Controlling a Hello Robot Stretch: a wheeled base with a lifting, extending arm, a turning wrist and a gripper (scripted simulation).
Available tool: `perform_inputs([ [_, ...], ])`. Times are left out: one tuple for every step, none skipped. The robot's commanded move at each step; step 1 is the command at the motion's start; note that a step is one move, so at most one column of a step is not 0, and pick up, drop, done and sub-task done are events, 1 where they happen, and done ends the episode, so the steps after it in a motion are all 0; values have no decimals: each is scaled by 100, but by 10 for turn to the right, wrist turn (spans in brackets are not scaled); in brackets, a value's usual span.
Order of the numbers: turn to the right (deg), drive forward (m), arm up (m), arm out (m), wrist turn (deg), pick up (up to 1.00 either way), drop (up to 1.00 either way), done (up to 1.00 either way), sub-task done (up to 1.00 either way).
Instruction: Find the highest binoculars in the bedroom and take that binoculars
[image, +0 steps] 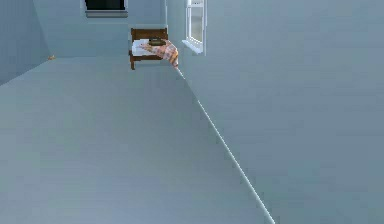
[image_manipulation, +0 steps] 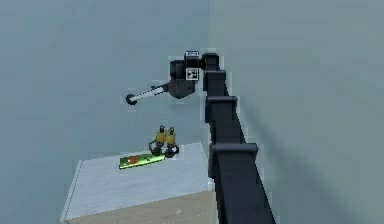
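Landmark: the pale table top (image_manipulation: 105, 185), seen low in the arm side view; every place below is given from it.
Binoculars (image_manipulation: 165, 137): a small dark thing with two yellow-topped barrels is taken to be them. They stand on the table top, near its far edge and toward the arm's side of it.
Long axis: the barrels are judged to stand upright, with the yellow ends up.
Green flat thing (image_manipulation: 138, 160): it lies on the table top just beside the binoculars, on the side away from the arm.
Arm (image_manipulation: 230, 140): the dark bar is seen rising past the table top's edge at the view's right.
Gripper (image_manipulation: 133, 99): it is carried well above the table top, with the fingers pointed toward the view's left.
Grip: the finger state cannot be told. Only bare wall is seen behind the fingers, so nothing is held.
Key relation: the binoculars lie below the gripper and somewhat to the view's right of the fingertips, nearer under the gripper's body. Whether it is in line with them in depth cannot be told.
Coming move, as judged: a descent toward the table top is called for, with the fingers drawn back toward the arm.
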Motion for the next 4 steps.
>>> perform_inputs([
  [0, 0, 0, 0, 60, 0, 0, 0, 0],
  [0, 0, -30, 0, 0, 0, 0, 0, 0],
  [0, 0, 0, 0, 0, 100, 0, 0, 0],
  [0, 0, 10, 0, 0, 0, 0, 0, 0],
])
